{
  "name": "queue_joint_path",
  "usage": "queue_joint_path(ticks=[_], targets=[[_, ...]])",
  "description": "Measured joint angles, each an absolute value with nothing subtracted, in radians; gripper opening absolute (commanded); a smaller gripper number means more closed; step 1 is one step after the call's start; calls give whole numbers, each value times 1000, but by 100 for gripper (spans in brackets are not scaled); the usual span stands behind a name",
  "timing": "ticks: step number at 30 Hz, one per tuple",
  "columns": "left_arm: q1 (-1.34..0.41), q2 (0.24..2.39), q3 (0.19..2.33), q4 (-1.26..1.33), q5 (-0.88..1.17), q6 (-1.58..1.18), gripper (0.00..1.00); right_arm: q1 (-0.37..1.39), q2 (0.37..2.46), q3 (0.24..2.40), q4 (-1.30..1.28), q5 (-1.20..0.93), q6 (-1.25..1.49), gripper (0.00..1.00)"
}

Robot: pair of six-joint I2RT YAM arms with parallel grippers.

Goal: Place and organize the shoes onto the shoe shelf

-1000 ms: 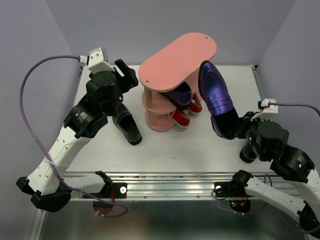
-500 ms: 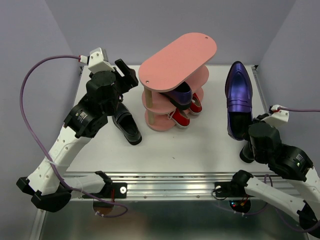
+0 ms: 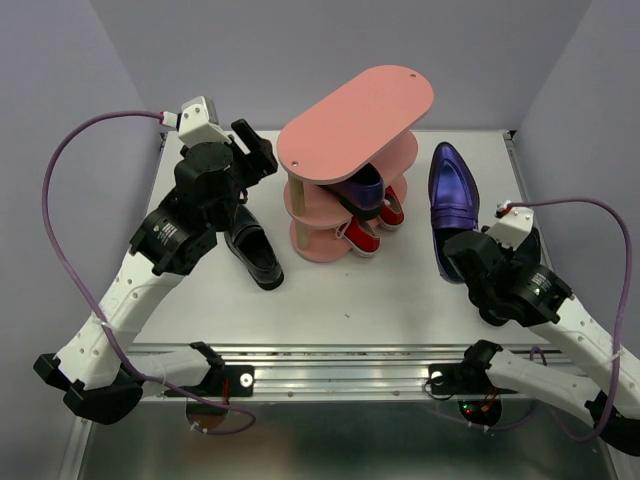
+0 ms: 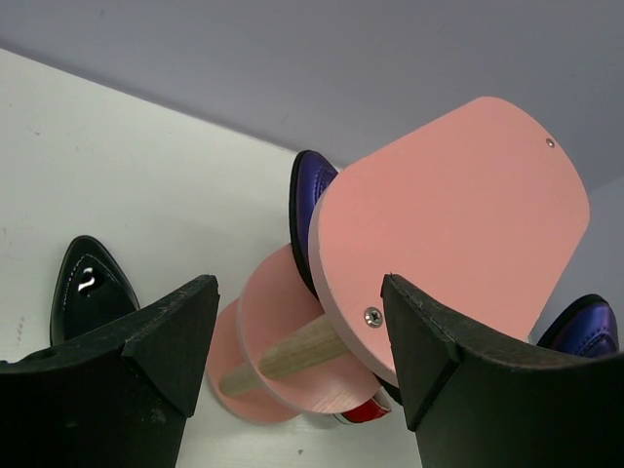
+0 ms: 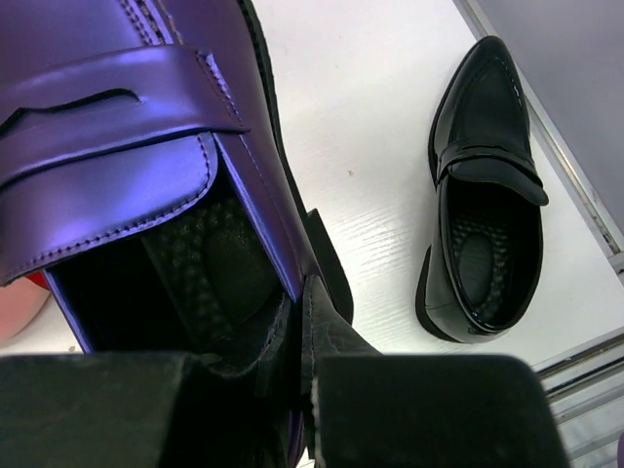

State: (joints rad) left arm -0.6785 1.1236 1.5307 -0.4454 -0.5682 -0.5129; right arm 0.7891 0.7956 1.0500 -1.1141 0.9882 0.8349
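**Right gripper** [image 5: 297, 366]: pinched onto the heel of a glossy dark purple loafer [image 3: 452, 200]. One finger is inside the heel cup, the other against the outside of the back wall. The shoe runs out ahead of the fingers, toe toward the far edge. It sits over the right part of the white bench [image 3: 400, 290], just beside the right end of the shelf and not touching it. Cannot tell whether its sole rests on the bench.

**Pink three-tier shoe shelf** [image 3: 356, 118]: oval boards on light wooden posts. It stands mid-bench toward the far edge, long axis slanting toward the far right corner.
- Middle board: carries the second purple shoe [image 3: 362, 188].
- Lowest board: carries the two red sneakers with white laces [image 3: 362, 236], side by side, their ends poking out on the near-right side.

**Left gripper** [image 4: 294, 317]: fingers spread wide with nothing between them. It is held above the bench near the far left corner, facing the left end of the shelf.

**Black leather loafer** [image 3: 254, 255]: lies on the bench just left of the shelf, under the left arm and apart from that gripper.

**Second black loafer** [image 5: 485, 195]: sits on its sole near the right edge, alongside the held shoe and clear of it. From overhead it is mostly hidden by the right arm.
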Motion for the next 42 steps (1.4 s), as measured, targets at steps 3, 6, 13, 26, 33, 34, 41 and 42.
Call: queue_joint_path(ticks=[3, 6, 13, 26, 33, 34, 41, 42], targets=[[-673, 1123, 1528, -445, -568, -513, 79, 789, 798, 1050, -1113, 1000, 842, 1], [-672, 1121, 1517, -443, -566, -513, 79, 789, 799, 1050, -1098, 1020, 843, 1], [-665, 1122, 1505, -441, -555, -508, 79, 789, 878, 1050, -1022, 1059, 832, 1], [-648, 1108, 1491, -437, -549, -494, 79, 698, 930, 1048, -873, 1113, 690, 1], [-639, 1100, 1487, -439, -551, -485, 79, 327, 981, 997, -669, 861, 545, 1], [-639, 1098, 1487, -439, -551, -484, 79, 300, 998, 997, -656, 838, 532, 1], [-630, 1079, 1484, -440, -555, -477, 79, 248, 1138, 1068, -615, 646, 438, 1], [-626, 1077, 1482, -440, -554, -477, 79, 244, 1147, 1082, -613, 615, 420, 1]])
